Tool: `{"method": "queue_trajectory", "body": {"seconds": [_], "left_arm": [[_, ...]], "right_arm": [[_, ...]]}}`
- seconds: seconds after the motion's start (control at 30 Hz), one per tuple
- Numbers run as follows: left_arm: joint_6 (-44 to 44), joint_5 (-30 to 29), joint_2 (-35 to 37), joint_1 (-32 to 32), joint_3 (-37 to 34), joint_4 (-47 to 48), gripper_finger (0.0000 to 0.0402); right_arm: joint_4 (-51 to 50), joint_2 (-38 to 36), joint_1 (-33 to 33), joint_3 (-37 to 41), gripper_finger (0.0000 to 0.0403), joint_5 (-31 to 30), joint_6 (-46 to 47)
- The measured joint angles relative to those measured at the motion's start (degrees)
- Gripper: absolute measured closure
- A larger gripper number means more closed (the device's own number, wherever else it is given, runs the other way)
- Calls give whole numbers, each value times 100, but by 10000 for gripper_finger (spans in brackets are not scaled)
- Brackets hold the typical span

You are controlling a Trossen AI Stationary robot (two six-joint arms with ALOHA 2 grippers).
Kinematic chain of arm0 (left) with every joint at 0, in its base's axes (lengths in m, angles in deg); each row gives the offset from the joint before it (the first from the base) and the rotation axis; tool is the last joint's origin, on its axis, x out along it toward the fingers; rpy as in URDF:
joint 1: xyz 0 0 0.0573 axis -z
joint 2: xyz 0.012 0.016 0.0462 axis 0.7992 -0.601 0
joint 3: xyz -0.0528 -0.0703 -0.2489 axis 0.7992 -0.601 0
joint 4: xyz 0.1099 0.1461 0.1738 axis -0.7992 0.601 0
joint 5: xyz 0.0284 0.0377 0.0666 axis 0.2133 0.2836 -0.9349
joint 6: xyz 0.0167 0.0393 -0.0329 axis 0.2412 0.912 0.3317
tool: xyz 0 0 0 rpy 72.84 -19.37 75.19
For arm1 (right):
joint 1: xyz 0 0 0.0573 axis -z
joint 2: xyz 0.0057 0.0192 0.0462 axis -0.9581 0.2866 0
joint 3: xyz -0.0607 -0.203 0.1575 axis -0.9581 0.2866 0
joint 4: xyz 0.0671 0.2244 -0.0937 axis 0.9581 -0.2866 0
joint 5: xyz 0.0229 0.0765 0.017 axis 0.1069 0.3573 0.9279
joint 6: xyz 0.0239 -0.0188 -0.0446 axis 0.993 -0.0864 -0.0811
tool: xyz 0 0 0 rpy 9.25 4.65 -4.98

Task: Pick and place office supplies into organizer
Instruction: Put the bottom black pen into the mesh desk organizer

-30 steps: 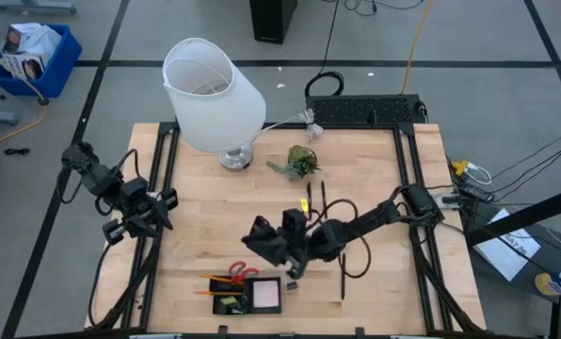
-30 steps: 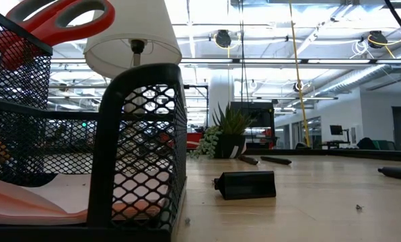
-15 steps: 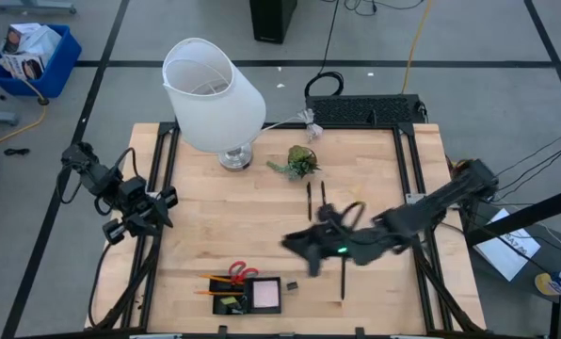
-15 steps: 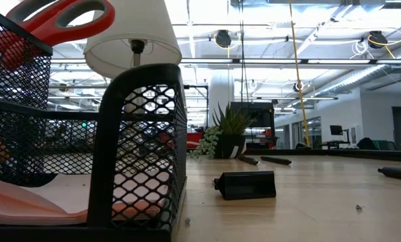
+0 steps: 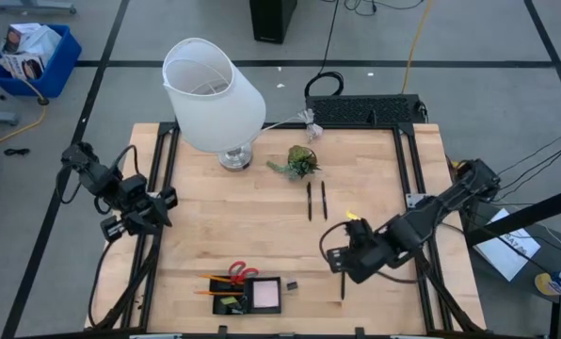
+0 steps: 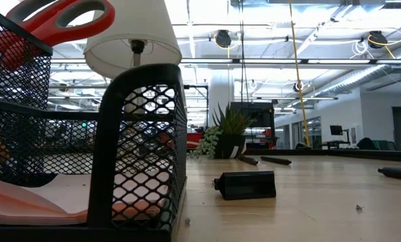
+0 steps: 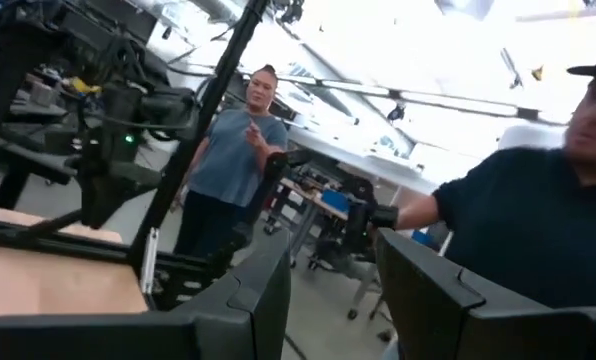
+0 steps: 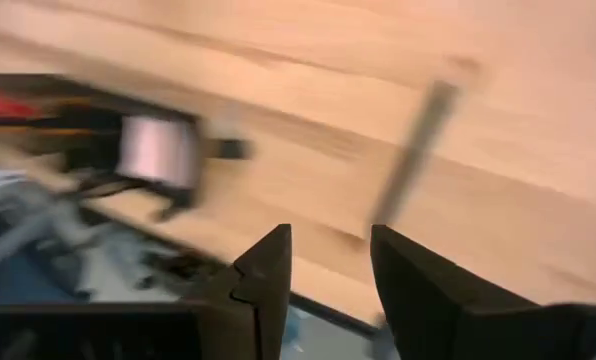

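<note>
The black mesh organizer (image 5: 226, 303) stands at the table's near edge. It holds red-handled scissors (image 5: 239, 273), orange pencils (image 5: 213, 280) and a pink sticky pad (image 5: 264, 295). In the low view its mesh wall (image 6: 140, 148) fills the left, with the scissors (image 6: 59, 20) on top. A small black clip (image 5: 291, 284) lies on the table just right of it (image 6: 245, 185). Two black pens (image 5: 316, 201) lie mid-table, and a third pen (image 5: 343, 282) lies near my right gripper (image 5: 335, 257), which is open and empty above the table (image 8: 328, 270). My left gripper (image 5: 165, 200) waits open at the left edge (image 7: 330, 290).
A white lamp (image 5: 215, 94) and a small green plant (image 5: 299, 162) stand toward the far side. A black keyboard-like box (image 5: 365, 110) sits at the far edge. Bare wood lies between the organizer and the two pens. People show in the room beyond, in the left wrist view.
My right gripper has swept from just above the organizer's right end toward the table's right, ending over the third pen. The arm has drawn back toward the right edge. The clip, pens and organizer have stayed where they were.
</note>
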Motion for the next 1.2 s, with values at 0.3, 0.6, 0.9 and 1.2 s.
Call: {"method": "queue_trajectory", "body": {"seconds": [0.3, 0.6, 0.9, 1.2], "left_arm": [[575, 30, -58, -1, -7, 34, 250], [737, -146, -20, -40, -4, 15, 250], [530, 127, -22, -83, -4, 0, 250], [510, 134, -22, -83, -4, -43, 250]], "right_arm": [[-97, 821, 448, 498, 270, 1250, 380], [125, 1560, 791, 916, 271, 1133, 273], [841, 1600, 992, 1530, 271, 1100, 362], [1145, 1603, 1029, 1995, 271, 1136, 350]]}}
